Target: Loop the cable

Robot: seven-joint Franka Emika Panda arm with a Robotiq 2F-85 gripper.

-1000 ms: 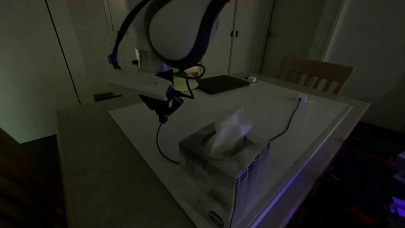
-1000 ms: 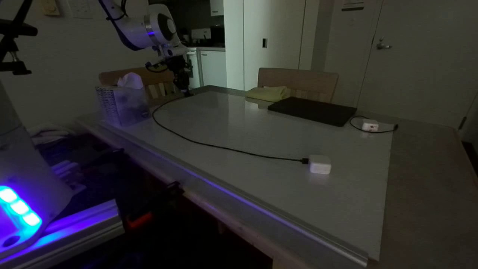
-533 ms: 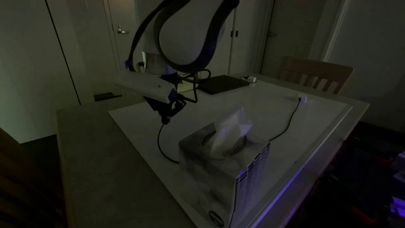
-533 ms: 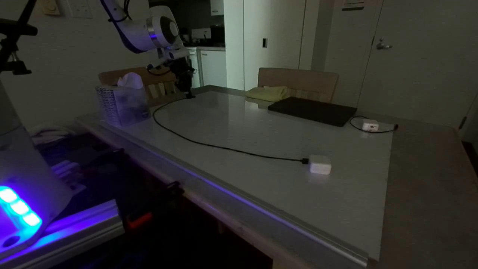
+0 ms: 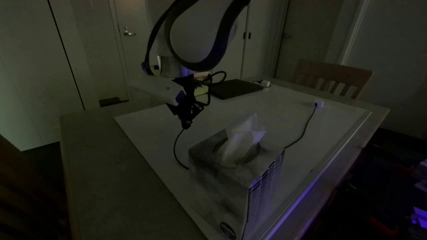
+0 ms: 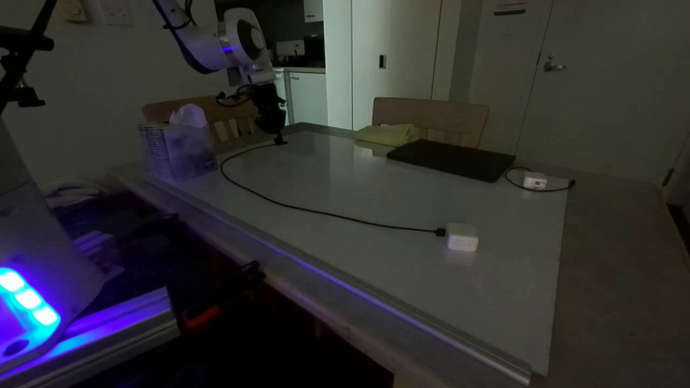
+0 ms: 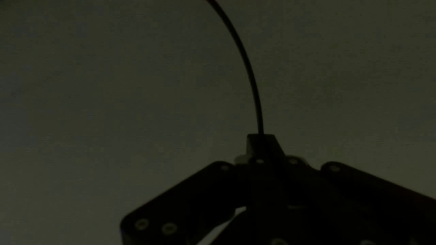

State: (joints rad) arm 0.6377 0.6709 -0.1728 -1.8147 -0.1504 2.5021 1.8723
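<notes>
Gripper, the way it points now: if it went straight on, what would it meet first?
Most likely the white board below: the gripper, shut on the cable, points down toward it in both exterior views. How much gap lies between, if any, is unclear.

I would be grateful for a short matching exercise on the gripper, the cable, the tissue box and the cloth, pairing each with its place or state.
Things
1. gripper
2. cable
3. tissue box
4. cloth

Places and states
A. yellow-green, next to the dark pad
B. black, one end at a white block
C. shut on the cable
D. a tissue sticking up from its top

Pairs
1-C
2-B
3-D
4-A
</notes>
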